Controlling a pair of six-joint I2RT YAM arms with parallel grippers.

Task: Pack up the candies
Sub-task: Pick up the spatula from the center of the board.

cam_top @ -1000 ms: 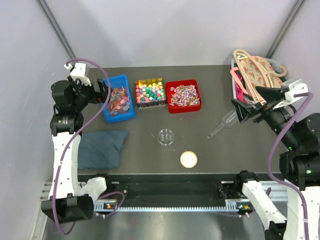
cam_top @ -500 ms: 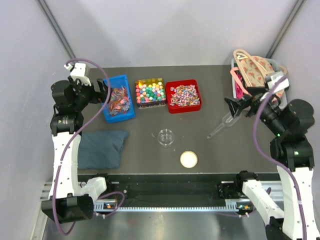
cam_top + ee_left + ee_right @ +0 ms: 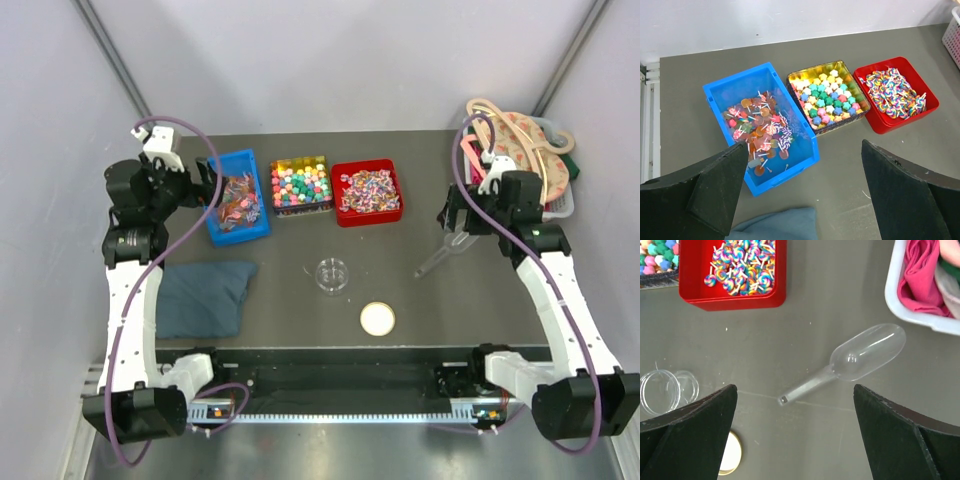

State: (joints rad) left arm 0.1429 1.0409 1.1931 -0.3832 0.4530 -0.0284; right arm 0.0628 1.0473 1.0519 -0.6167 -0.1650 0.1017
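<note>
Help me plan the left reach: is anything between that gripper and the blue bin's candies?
Nothing visible. The left gripper is open, facing the blue bin, and its candies lie uncovered.

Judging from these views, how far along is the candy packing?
Done: nothing; the clear dish is empty. In hand: nothing; left gripper and right gripper are open, the right above the clear scoop. Left: all candies, in blue bin, gold tin, red bin.
</note>
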